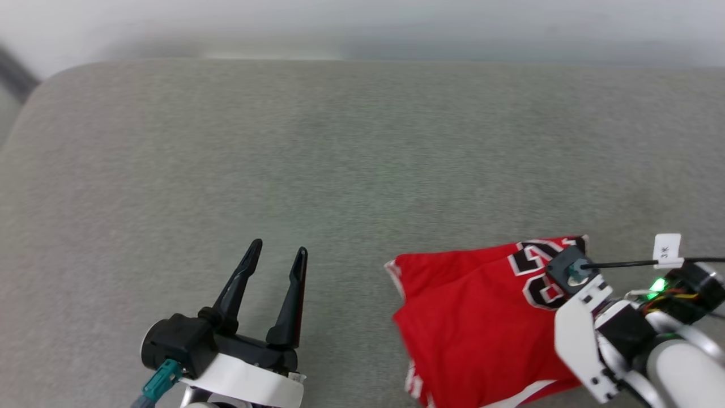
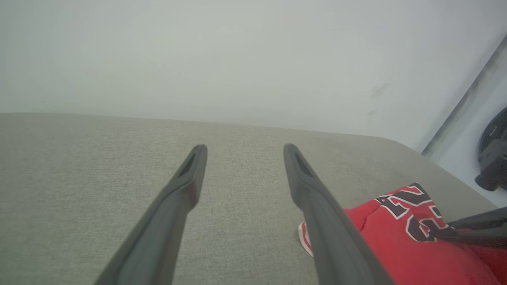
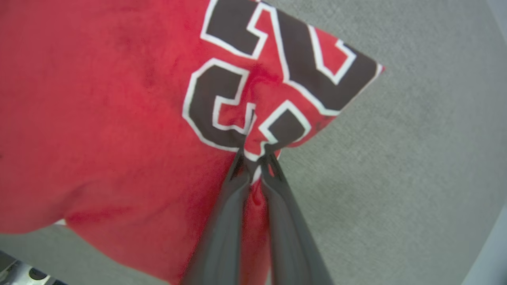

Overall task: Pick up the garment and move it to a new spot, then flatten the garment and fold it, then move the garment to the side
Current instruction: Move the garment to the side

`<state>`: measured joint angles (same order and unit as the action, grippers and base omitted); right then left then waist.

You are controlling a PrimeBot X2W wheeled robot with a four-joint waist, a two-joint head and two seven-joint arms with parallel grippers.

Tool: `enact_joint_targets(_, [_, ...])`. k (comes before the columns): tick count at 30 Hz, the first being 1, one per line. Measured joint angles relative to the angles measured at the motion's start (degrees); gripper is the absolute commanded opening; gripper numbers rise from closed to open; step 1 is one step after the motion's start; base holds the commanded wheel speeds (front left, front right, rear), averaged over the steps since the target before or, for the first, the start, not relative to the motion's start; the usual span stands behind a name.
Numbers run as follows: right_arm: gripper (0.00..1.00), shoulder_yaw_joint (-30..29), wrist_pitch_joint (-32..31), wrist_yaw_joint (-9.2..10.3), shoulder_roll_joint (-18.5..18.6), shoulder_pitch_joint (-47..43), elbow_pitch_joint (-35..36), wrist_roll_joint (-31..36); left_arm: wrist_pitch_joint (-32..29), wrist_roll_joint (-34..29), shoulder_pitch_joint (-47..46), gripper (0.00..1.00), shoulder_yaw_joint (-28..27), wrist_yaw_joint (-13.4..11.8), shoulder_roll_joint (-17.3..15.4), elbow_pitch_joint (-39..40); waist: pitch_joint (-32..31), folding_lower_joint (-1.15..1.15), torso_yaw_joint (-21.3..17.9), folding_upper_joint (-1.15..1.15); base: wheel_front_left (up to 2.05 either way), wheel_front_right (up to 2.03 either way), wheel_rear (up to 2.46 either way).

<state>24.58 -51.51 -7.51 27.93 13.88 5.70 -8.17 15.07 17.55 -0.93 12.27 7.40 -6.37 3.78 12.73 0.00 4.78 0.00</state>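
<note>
The red jersey-style garment [image 1: 476, 317] with black, white-outlined lettering [image 1: 535, 272] lies bunched at the near right of the grey upholstered surface [image 1: 340, 158], close to the robot. In the head view its longer run goes from the near edge of the picture up and to the right, ending in a lettered corner that points away from the robot. A strip of red-and-white striped trim [image 1: 396, 277] edges its left side. Its near part is cut off by the bottom of that view, and the letters are too creased and covered to read.

The right tool [image 3: 253, 156] has its two dark fingers drawn almost together on a pinch of cloth at the lower edge of the lettering [image 3: 269, 87], so the garment [image 3: 99, 118] puckers there. In the head view these fingers are hidden beneath the white-and-black wrist.

The left tool [image 1: 280, 249] stands to the left of the garment, apart from it, its fingers spread wide with nothing between them. In its own wrist view the left tool [image 2: 243, 150] points across bare upholstery, with the garment [image 2: 396, 245] partly behind its right finger.
</note>
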Motion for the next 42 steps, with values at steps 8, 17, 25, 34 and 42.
enact_joint_targets(8, [0.0,3.8,-0.4,-0.02,12.9,5.7,1.7,-0.5,0.0,-1.0,-1.7,1.0,2.8,0.0,0.3,0.3,1.6,0.0,-7.5,0.0,0.0,0.0,0.0])
enact_joint_targets(17, [0.0,-5.1,5.2,-0.02,20.8,10.7,-5.2,1.3,0.0,-2.1,-7.8,1.0,6.3,0.0,-1.9,2.2,10.3,0.0,-14.6,0.0,0.0,0.0,0.0])
enact_joint_targets(25, [0.0,-13.5,11.1,-0.02,20.8,12.9,-15.3,6.0,0.0,-2.8,-12.0,1.0,7.5,0.0,-4.1,4.7,17.7,0.01,-16.4,0.0,0.0,0.0,0.0])
enact_joint_targets(34, [0.0,-21.8,18.5,-0.03,21.6,14.5,-27.0,9.3,0.0,-4.3,-14.9,1.0,8.9,0.0,-5.4,8.0,24.2,0.0,-15.6,0.0,0.0,0.0,0.0])
enact_joint_targets(42, [0.12,-26.1,21.2,-0.03,18.7,17.1,-31.9,12.5,0.0,-4.6,-15.8,1.0,9.2,0.0,-5.6,7.9,24.8,0.0,-14.7,0.0,0.0,0.0,0.0])
